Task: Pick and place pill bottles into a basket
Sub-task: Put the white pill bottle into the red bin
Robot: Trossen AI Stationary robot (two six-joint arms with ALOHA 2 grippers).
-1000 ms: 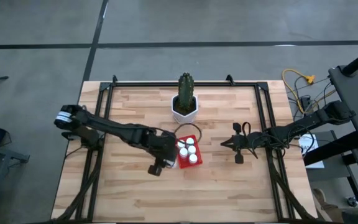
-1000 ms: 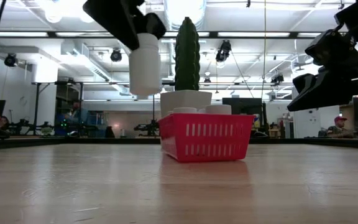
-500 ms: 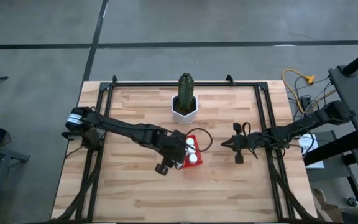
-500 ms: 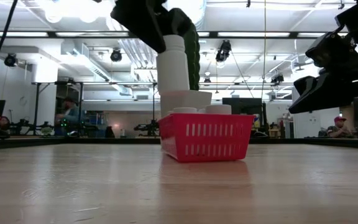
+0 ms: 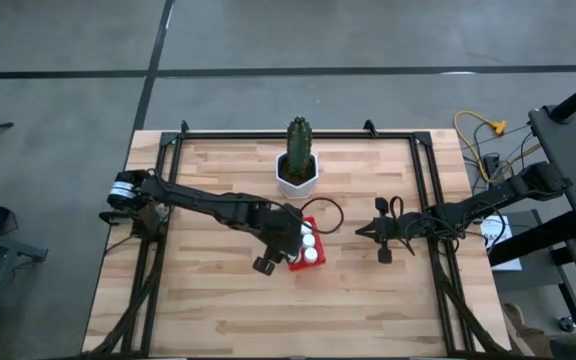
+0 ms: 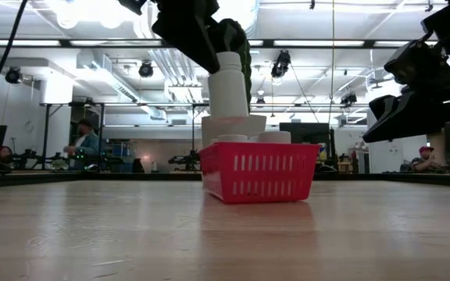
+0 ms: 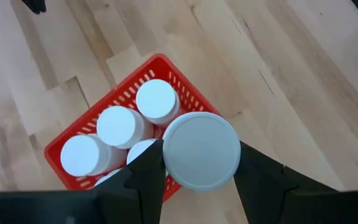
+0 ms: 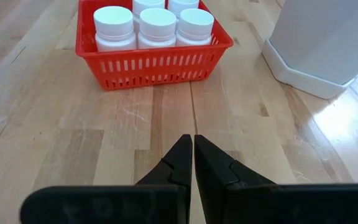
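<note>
A: What is held by the left gripper (image 7: 201, 163), and where is it held?

B: One pill bottle (image 6: 228, 84) is clamped between the two fingers, and it is carried upright, with its long axis vertical. It is seen in the low view above the left part of the red basket (image 6: 259, 170), clear of the rim.

A: And how does the basket lie from the jaws?

B: It lies directly below them. In the left wrist view the round cap of the held bottle is seen over one corner of the basket, beside the white caps of the other bottles (image 7: 120, 126) that are already stood inside (at least four caps are counted there). A free place seems to be left at that corner, so a straight descent is judged to be what is needed, with the axis kept vertical.

A: Is the right arm involved?

B: No. The right gripper (image 8: 193, 160) is kept with its fingers pressed together, empty, low over the table to the right of the basket and pointed at it. The left arm is clearly the nearer one.
</note>
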